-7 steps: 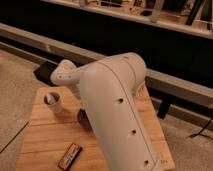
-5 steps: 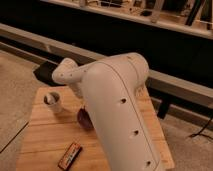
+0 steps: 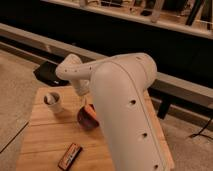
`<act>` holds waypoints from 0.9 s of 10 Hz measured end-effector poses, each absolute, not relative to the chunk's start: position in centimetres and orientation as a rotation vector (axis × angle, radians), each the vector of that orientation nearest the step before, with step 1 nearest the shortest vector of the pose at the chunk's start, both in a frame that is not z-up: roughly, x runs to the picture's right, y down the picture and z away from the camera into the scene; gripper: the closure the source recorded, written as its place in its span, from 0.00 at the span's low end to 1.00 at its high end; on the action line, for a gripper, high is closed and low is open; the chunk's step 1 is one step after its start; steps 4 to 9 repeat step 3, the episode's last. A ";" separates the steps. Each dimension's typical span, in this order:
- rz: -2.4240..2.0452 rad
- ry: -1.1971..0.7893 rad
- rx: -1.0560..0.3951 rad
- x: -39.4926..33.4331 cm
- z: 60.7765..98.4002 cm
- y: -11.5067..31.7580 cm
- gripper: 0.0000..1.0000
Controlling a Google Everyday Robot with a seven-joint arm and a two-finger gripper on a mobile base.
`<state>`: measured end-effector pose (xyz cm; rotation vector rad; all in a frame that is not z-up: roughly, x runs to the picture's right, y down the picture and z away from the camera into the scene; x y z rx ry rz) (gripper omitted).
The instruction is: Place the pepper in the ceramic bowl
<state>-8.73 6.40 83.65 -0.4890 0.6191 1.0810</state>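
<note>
A small dark reddish ceramic bowl (image 3: 84, 121) sits near the middle of the wooden table (image 3: 47, 135), partly hidden by my large white arm (image 3: 125, 110). An orange-red piece that looks like the pepper (image 3: 90, 111) shows at the bowl's upper rim, right under my gripper (image 3: 85, 101). The gripper hangs from the white wrist directly over the bowl and is mostly hidden behind the arm. I cannot tell whether the pepper is held or resting in the bowl.
A white cup (image 3: 53, 102) stands on the table left of the bowl. A wrapped snack bar (image 3: 70, 156) lies near the front edge. A dark flat object (image 3: 50, 74) lies on the floor behind the table. A long bench or rail (image 3: 180, 90) runs behind.
The wrist and gripper have shifted slightly to the right, over the bowl. The cup, the bowl and the snack bar have not moved.
</note>
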 end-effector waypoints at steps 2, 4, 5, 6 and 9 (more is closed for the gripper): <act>1.082 0.615 -0.494 -8.9 83.6 6.4 0.20; 1.079 0.613 -0.496 -9.1 83.6 6.5 0.20; 1.079 0.613 -0.496 -9.1 83.6 6.5 0.20; 1.079 0.613 -0.496 -9.1 83.6 6.5 0.20; 1.079 0.613 -0.496 -9.1 83.6 6.5 0.20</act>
